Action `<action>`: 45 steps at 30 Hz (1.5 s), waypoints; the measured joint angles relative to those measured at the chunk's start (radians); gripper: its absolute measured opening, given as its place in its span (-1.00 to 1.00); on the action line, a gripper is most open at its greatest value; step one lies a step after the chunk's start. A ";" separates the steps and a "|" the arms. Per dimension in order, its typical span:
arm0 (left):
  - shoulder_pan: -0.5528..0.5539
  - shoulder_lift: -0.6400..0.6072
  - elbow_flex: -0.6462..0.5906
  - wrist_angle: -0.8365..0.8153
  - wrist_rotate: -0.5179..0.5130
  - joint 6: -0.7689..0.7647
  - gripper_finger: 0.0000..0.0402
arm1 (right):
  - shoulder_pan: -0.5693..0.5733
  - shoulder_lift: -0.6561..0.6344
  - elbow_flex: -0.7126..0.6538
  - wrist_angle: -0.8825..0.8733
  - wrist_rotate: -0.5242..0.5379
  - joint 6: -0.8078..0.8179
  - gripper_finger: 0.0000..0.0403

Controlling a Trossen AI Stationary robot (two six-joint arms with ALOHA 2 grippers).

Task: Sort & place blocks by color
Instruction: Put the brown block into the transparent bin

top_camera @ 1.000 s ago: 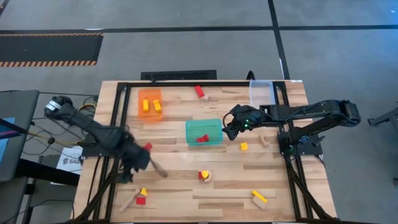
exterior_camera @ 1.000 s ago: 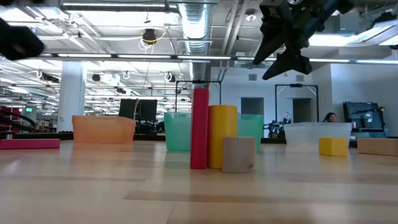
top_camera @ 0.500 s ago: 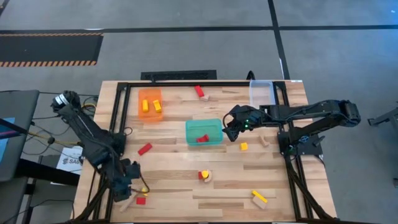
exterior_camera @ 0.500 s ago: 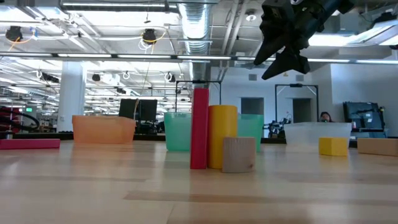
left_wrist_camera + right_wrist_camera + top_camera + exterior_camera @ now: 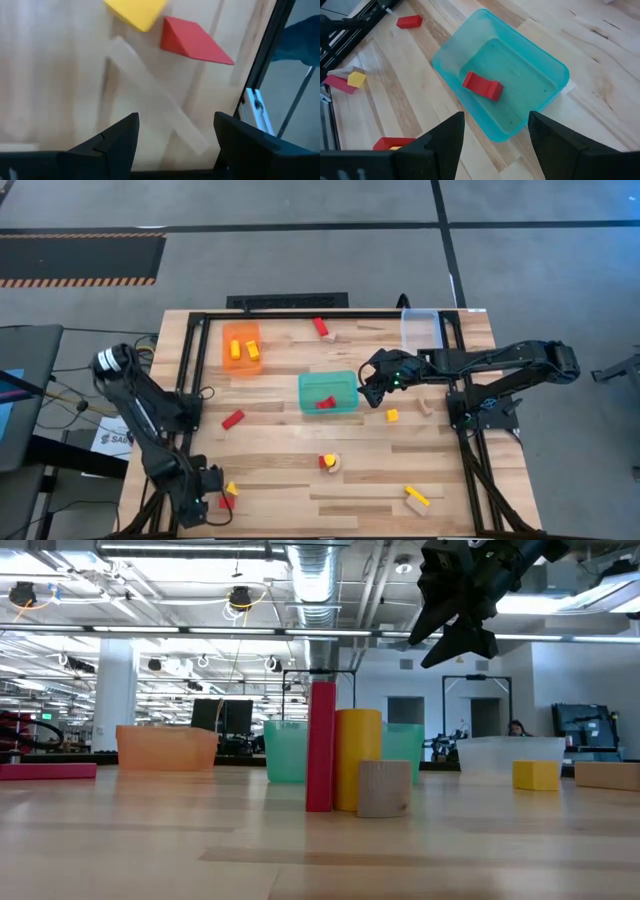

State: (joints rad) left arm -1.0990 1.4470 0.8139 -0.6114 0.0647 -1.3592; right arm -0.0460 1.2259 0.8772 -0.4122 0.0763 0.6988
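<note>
Two hands work over the worktop (image 5: 300, 450), and the teal tray (image 5: 328, 392) in its middle serves here as the landmark. The left hand (image 5: 175, 135) is low at the near-left corner of the worktop, far from the teal tray, with its fingers spread apart and grasping nothing. Between and just past its fingers lies a pale wooden bar (image 5: 155, 95), flat and slanted, and beyond the bar sit a yellow block (image 5: 136, 11) and a red wedge (image 5: 192, 40), close together. The right hand (image 5: 492, 132) hangs in the air just right of the teal tray, released as well, with nothing between its fingers.

One red block (image 5: 482, 85) lies inside the teal tray. The orange tray (image 5: 241, 348), up and left of the teal tray, holds two yellow blocks (image 5: 244, 350). The clear tray (image 5: 421, 330) stands up and right of it. Loose blocks lie around the teal tray: a red bar (image 5: 233, 419) to its lower left, a small yellow cube (image 5: 392, 415) to its lower right, a red and yellow pair with a pale piece (image 5: 329, 463) below it, and a yellow bar (image 5: 416, 496) far below on the right.
</note>
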 joint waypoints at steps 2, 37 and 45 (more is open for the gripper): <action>-0.010 0.030 0.000 0.034 0.000 -0.023 0.22 | 0.000 0.000 0.000 0.000 -0.002 0.006 0.21; 0.301 -0.505 -0.002 -0.732 -0.794 -0.353 -0.87 | -0.051 0.000 0.000 0.006 -0.051 -0.001 0.21; 0.737 -0.658 -0.002 -0.247 -0.800 0.275 -0.87 | -0.069 0.014 -0.002 0.242 -0.051 -0.087 0.21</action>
State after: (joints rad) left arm -0.3622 0.7892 0.8116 -0.8584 -0.7351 -1.0841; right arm -0.1150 1.2401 0.8757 -0.1702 0.0250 0.6114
